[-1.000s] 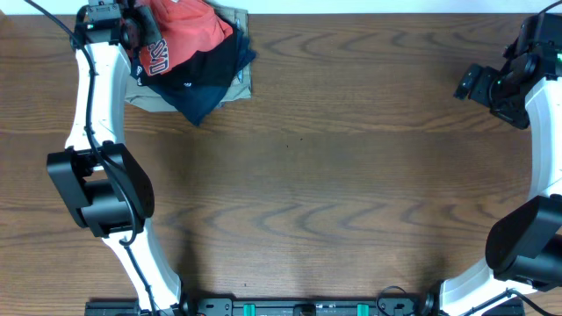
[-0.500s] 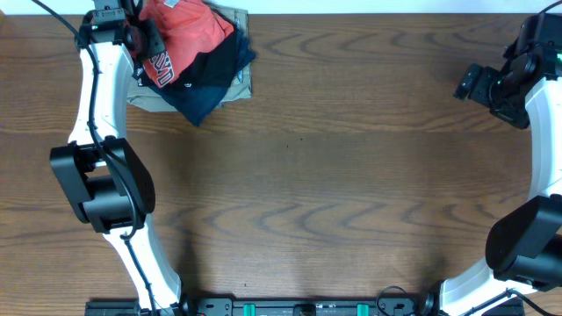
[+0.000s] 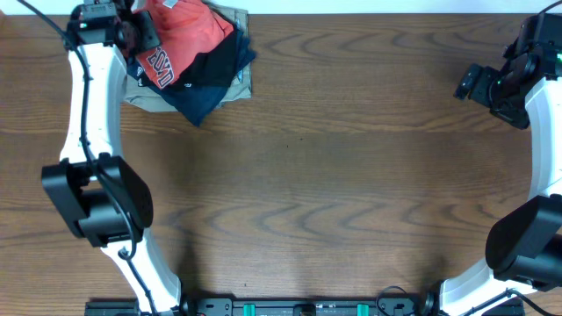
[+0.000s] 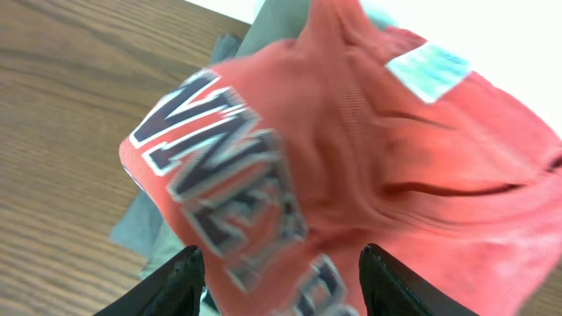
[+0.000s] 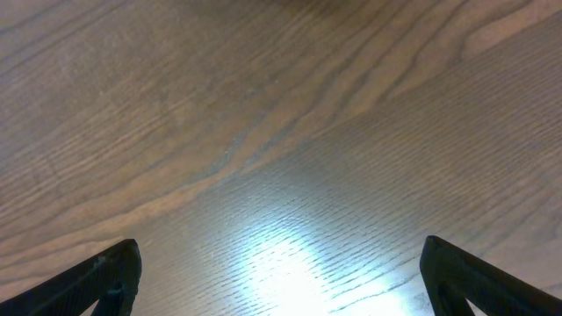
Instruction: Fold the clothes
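A pile of clothes lies at the table's far left corner: a red shirt with navy-and-white lettering [image 3: 189, 35] on top, a navy garment [image 3: 206, 83] under it and a tan one [image 3: 149, 98] at the bottom. My left gripper [image 3: 140, 35] is at the pile's left edge. In the left wrist view its jaws [image 4: 281, 281] stand apart, open, with the red shirt [image 4: 395, 158] just beyond them and a grey-green cloth [image 4: 145, 228] below. My right gripper [image 3: 465, 83] hovers far right, wide open over bare wood [image 5: 281, 281].
The brown wooden table [image 3: 334, 175] stretches between the arms. The pile lies against the table's far edge, with a white surface beyond it. Both arm bases stand at the near edge, left [image 3: 97, 197] and right [image 3: 522, 241].
My left gripper has gone from shut to open, letting go of the red shirt, and has drawn slightly back. The shirt has settled onto the pile. The right arm has not moved.
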